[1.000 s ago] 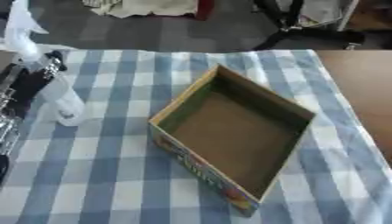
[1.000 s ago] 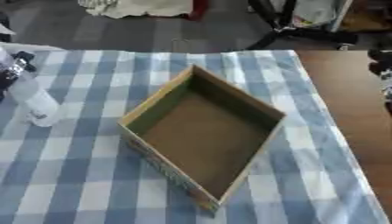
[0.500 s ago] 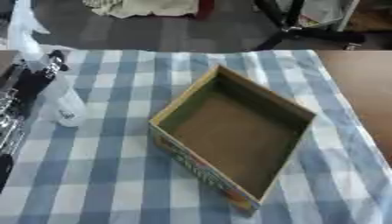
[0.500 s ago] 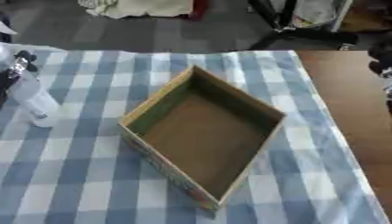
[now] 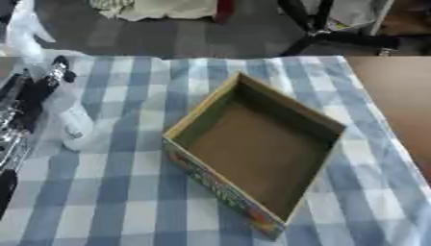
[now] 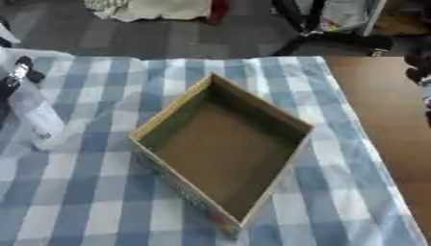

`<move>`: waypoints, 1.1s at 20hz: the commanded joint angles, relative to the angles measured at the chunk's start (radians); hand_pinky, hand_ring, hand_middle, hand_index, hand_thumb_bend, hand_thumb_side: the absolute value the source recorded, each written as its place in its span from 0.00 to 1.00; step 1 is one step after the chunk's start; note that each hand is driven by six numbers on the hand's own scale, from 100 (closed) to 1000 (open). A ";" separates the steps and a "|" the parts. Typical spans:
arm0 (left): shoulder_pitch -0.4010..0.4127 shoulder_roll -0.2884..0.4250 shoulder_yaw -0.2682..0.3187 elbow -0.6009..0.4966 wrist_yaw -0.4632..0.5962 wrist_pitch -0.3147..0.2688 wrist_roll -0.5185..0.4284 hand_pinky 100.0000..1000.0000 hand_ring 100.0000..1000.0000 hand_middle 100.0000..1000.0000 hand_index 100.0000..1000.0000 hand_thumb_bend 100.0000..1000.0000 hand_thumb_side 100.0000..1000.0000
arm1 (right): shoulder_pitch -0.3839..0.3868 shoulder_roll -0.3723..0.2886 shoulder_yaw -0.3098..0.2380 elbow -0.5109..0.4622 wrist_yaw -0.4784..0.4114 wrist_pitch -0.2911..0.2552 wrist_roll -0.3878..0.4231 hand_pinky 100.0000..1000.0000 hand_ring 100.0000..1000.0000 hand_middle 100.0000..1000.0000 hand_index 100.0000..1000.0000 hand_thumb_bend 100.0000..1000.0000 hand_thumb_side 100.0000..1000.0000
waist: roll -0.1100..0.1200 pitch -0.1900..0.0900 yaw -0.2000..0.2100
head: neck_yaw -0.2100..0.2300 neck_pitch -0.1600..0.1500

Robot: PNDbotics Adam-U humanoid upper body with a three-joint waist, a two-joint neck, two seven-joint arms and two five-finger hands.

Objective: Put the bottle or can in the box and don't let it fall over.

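Left eye view: the left hand (image 5: 33,98) comes in along the left edge, black with silver parts, and its fingers (image 5: 56,72) reach up and to the right beside a clear bottle (image 5: 71,127). The bottle stands upright on the blue and white checked cloth (image 5: 126,192) that covers the desk, just to the right of the fingers and a little below their tips. The fingers lie against the bottle's upper part, but I cannot tell whether they curl around it or only rest beside it. Well to the right of the fingers sits an open cardboard box (image 5: 257,144), turned corner-on, with dark green inner walls, nothing inside, and a bright printed band along its near outer side. The bottle is outside the box, between the fingers and the box's left corner. At the far right the bare brown desk (image 5: 396,96) shows past the cloth's edge.

Right eye view: the same bottle (image 6: 33,117) stands at the left edge, with only a dark fingertip of the left hand (image 6: 21,69) showing across it, below its white spray head. The box (image 6: 223,144) lies to the right of that fingertip, apart from the bottle. At the right edge, over the brown desk, a dark shape that may be the right hand (image 6: 418,72) shows; its fingers cannot be made out.
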 commanded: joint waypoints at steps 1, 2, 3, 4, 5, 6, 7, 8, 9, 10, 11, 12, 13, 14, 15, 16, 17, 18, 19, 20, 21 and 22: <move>-0.016 0.007 0.007 0.002 0.007 -0.025 0.015 0.35 1.00 0.41 0.11 0.00 0.63 | -0.011 -0.019 -0.015 -0.024 -0.008 -0.001 -0.003 0.93 0.87 1.00 0.82 0.00 0.44 | 0.000 -0.017 -0.003 | -0.002 -0.007; -0.016 0.006 0.007 0.005 0.010 -0.036 0.021 0.32 1.00 0.39 0.09 0.00 0.64 | -0.011 -0.019 -0.015 -0.024 -0.008 -0.001 -0.003 0.93 0.87 1.00 0.82 0.00 0.45 | 0.000 -0.017 -0.003 | -0.002 -0.007; -0.017 0.005 0.008 0.005 0.016 -0.047 0.027 0.31 1.00 0.37 0.08 0.00 0.64 | -0.012 -0.019 -0.016 -0.024 -0.009 -0.002 -0.004 0.93 0.87 1.00 0.82 0.00 0.45 | 0.000 -0.017 -0.003 | -0.003 -0.007; -0.017 0.003 0.008 0.006 0.022 -0.058 0.035 0.29 1.00 0.35 0.07 0.00 0.64 | -0.012 -0.019 -0.016 -0.024 -0.009 -0.002 -0.004 0.93 0.87 1.00 0.82 0.00 0.45 | 0.000 -0.017 -0.004 | -0.003 -0.006; -0.018 0.003 0.007 0.008 0.026 -0.068 0.041 0.29 1.00 0.34 0.06 0.00 0.64 | -0.012 -0.019 -0.015 -0.024 -0.010 -0.002 -0.004 0.93 0.87 1.00 0.82 0.00 0.45 | 0.000 -0.017 -0.004 | -0.003 -0.006; -0.019 0.003 0.005 0.010 0.027 -0.076 0.045 0.29 1.00 0.33 0.06 0.00 0.64 | -0.012 -0.018 -0.015 -0.024 -0.010 -0.002 -0.003 0.93 0.87 1.00 0.81 0.00 0.45 | 0.000 -0.017 -0.004 | -0.003 -0.005; -0.019 0.003 0.002 0.011 0.027 -0.083 0.046 0.30 1.00 0.33 0.06 0.00 0.64 | -0.012 -0.018 -0.015 -0.024 -0.011 -0.002 -0.003 0.93 0.87 1.00 0.81 0.00 0.45 | 0.001 -0.017 -0.005 | -0.003 -0.005; -0.019 0.003 0.001 0.012 0.024 -0.088 0.047 0.30 1.00 0.32 0.05 0.00 0.63 | -0.013 -0.018 -0.016 -0.024 -0.011 -0.003 -0.003 0.93 0.87 1.00 0.81 0.00 0.45 | 0.001 -0.017 -0.005 | -0.003 -0.005; -0.020 0.004 0.001 0.012 0.020 -0.092 0.051 0.31 1.00 0.29 0.03 0.00 0.58 | -0.013 -0.018 -0.016 -0.024 -0.011 -0.003 -0.003 0.93 0.87 1.00 0.81 0.00 0.45 | 0.001 -0.017 -0.005 | -0.003 -0.005; -0.020 0.004 0.003 0.011 0.015 -0.096 0.059 0.30 1.00 0.26 0.01 0.00 0.57 | -0.013 -0.018 -0.016 -0.024 -0.012 -0.003 -0.003 0.93 0.87 1.00 0.81 0.00 0.45 | 0.001 -0.017 -0.006 | -0.004 -0.004; -0.021 0.005 0.003 0.010 0.010 -0.099 0.069 0.29 0.97 0.23 0.00 0.00 0.56 | -0.013 -0.018 -0.016 -0.024 -0.012 -0.003 -0.003 0.93 0.87 1.00 0.81 0.00 0.45 | 0.001 -0.017 -0.006 | -0.004 -0.004; -0.021 0.004 0.003 0.006 0.008 -0.103 0.077 0.28 0.92 0.19 0.00 0.00 0.57 | -0.013 -0.018 -0.016 -0.024 -0.012 -0.003 -0.003 0.93 0.87 1.00 0.81 0.00 0.45 | 0.001 -0.017 -0.006 | -0.004 -0.004; -0.022 0.005 0.001 0.001 0.007 -0.108 0.080 0.27 0.88 0.16 0.00 0.00 0.58 | -0.013 -0.018 -0.016 -0.024 -0.013 -0.003 -0.004 0.93 0.87 1.00 0.81 0.00 0.45 | 0.001 -0.017 -0.006 | -0.004 -0.003; -0.022 0.007 -0.001 -0.005 0.006 -0.111 0.079 0.27 0.87 0.15 0.00 0.00 0.57 | -0.013 -0.018 -0.016 -0.024 -0.013 -0.003 -0.004 0.93 0.86 1.00 0.81 0.00 0.45 | 0.002 -0.017 -0.006 | -0.004 -0.002; -0.023 0.009 -0.002 -0.012 0.004 -0.114 0.076 0.26 0.85 0.13 0.00 0.00 0.58 | -0.012 -0.018 -0.016 -0.024 -0.013 -0.003 -0.004 0.93 0.86 1.00 0.81 0.00 0.45 | 0.002 -0.018 -0.005 | -0.005 -0.001; -0.024 0.011 -0.004 -0.020 0.001 -0.117 0.073 0.26 0.84 0.13 0.00 0.00 0.58 | -0.012 -0.018 -0.016 -0.024 -0.014 -0.002 -0.005 0.93 0.86 1.00 0.81 0.00 0.45 | 0.002 -0.018 -0.005 | -0.005 0.000; -0.025 0.014 -0.005 -0.030 -0.006 -0.122 0.070 0.27 0.84 0.13 0.00 0.00 0.59 | -0.012 -0.018 -0.016 -0.024 -0.014 -0.002 -0.005 0.93 0.86 1.00 0.81 0.00 0.45 | 0.002 -0.019 -0.005 | -0.006 0.001; -0.026 0.016 -0.006 -0.041 -0.015 -0.126 0.066 0.28 0.84 0.13 0.00 0.00 0.60 | -0.012 -0.018 -0.016 -0.024 -0.015 -0.002 -0.005 0.93 0.86 1.00 0.81 0.00 0.45 | 0.002 -0.019 -0.005 | -0.006 0.002; -0.026 0.019 -0.007 -0.051 -0.024 -0.130 0.063 0.29 0.83 0.13 0.00 0.00 0.62 | -0.012 -0.018 -0.016 -0.024 -0.015 -0.002 -0.006 0.93 0.86 1.00 0.81 0.00 0.45 | 0.003 -0.020 -0.005 | -0.006 0.002; -0.027 0.022 -0.007 -0.062 -0.033 -0.133 0.060 0.29 0.83 0.13 0.00 0.00 0.62 | -0.011 -0.019 -0.017 -0.024 -0.016 -0.002 -0.007 0.92 0.86 1.00 0.81 0.00 0.45 | 0.003 -0.021 -0.005 | -0.006 0.003; -0.028 0.025 -0.007 -0.072 -0.040 -0.135 0.058 0.29 0.83 0.13 0.00 0.00 0.64 | -0.011 -0.019 -0.017 -0.024 -0.017 -0.003 -0.008 0.92 0.86 1.00 0.81 0.00 0.45 | 0.003 -0.022 -0.005 | -0.006 0.004; -0.029 0.028 -0.007 -0.081 -0.045 -0.136 0.058 0.29 0.83 0.13 0.00 0.00 0.64 | -0.010 -0.020 -0.017 -0.024 -0.017 -0.003 -0.009 0.92 0.86 1.00 0.81 0.00 0.45 | 0.003 -0.023 -0.005 | -0.006 0.005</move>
